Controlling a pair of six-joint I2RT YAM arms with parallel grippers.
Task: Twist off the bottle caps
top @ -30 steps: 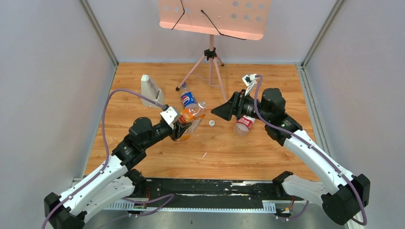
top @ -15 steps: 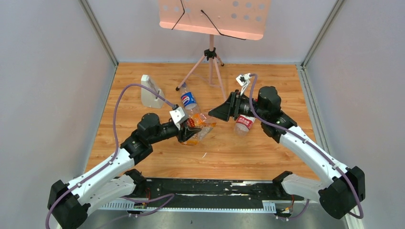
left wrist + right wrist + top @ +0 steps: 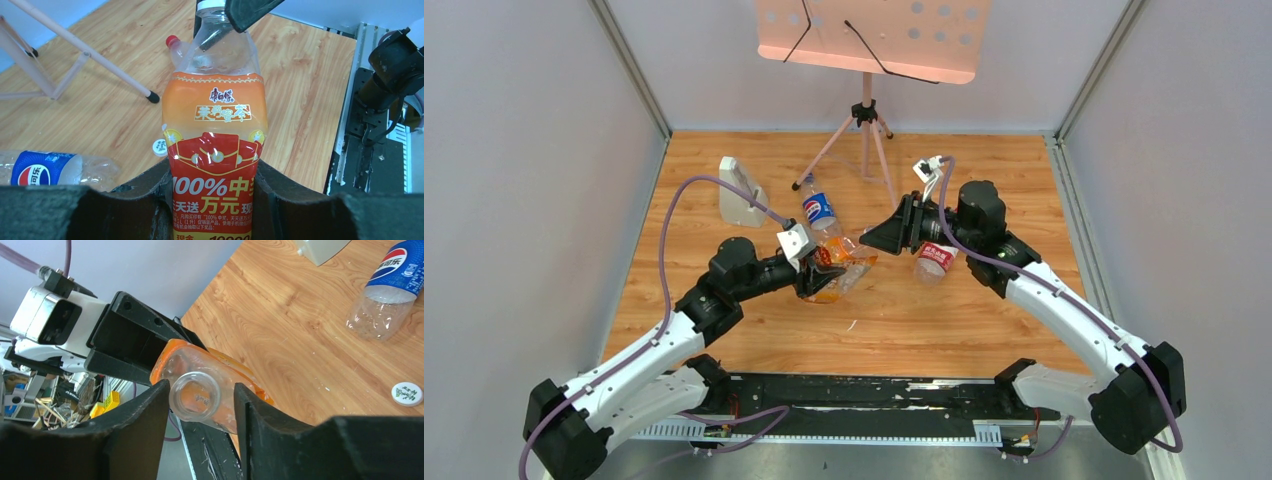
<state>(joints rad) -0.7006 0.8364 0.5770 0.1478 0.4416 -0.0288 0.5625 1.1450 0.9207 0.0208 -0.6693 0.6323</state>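
- The left gripper (image 3: pixel 212 172) is squeezed shut on the squat clear plastic bottle with an orange label (image 3: pixel 215 107). It holds the bottle by its bottom part.
- The right gripper (image 3: pixel 200 390) is partly open. Its two black fingers (image 3: pixel 145 425) sit on both sides of the orange bottle's top. There is a small gap by one finger, so it has no hold on it.
- The top of the orange bottle is an open ring.
- A small round white plastic cap (image 3: pixel 406 393) lies flat on the wooden table (image 3: pixel 984 320), just beside the orange bottle.
- A clear plastic bottle with a blue Pepsi label (image 3: pixel 819 210) lies on its side near the orange bottle, on the far side.
- A clear plastic bottle with a red label (image 3: pixel 934 260) lies near the orange bottle, under the right arm. A small red plastic cap (image 3: pixel 172 40) is on it.
- A pale grey block (image 3: pixel 739 192) stands past the Pepsi bottle, well apart from the orange bottle.
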